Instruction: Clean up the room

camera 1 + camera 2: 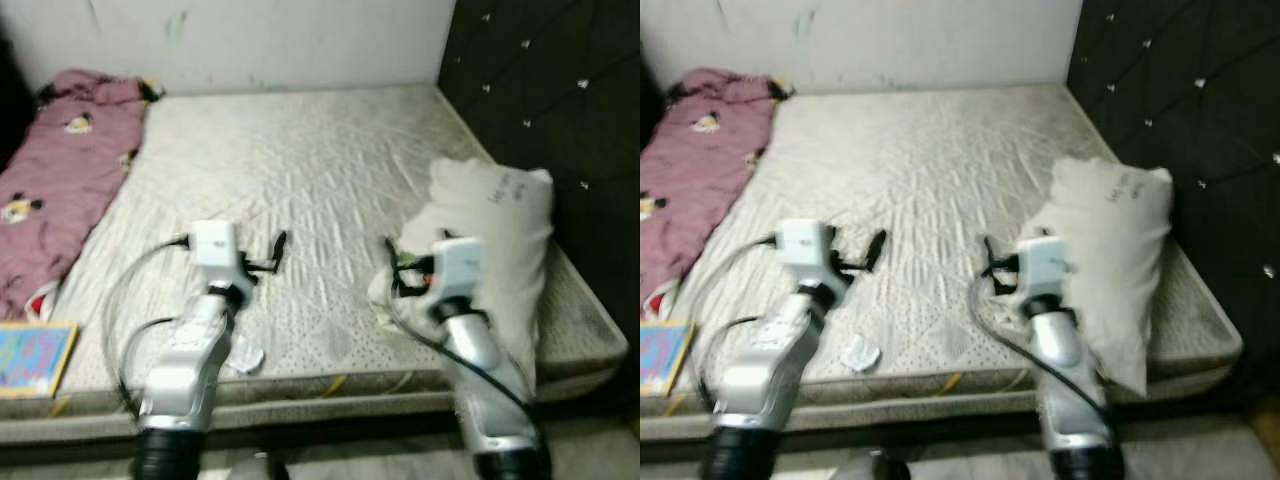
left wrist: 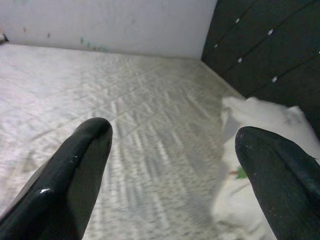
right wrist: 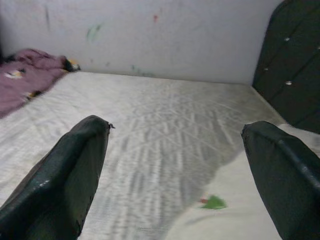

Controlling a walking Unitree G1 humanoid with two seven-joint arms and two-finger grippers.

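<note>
- Likely soft and light, the pillow (image 1: 495, 245) at the bed's (image 1: 300, 170) right edge suits a corner pinch.
- Right hand (image 1: 392, 262) and left hand (image 1: 275, 250) both hover, fingers apart.

Home bedroom: bare quilted mattress (image 1: 300, 190) at centre, dark tufted headboard (image 1: 560, 90) at 2 o'clock, white pillow (image 1: 490, 240) beside it, pink blanket (image 1: 60, 170) at 10 o'clock.

Pillow (image 1: 495, 235) on mattress (image 1: 300, 170) right side, by headboard (image 1: 560, 90); blanket (image 1: 60, 160) far left; book (image 1: 35, 358) near-left corner
</note>
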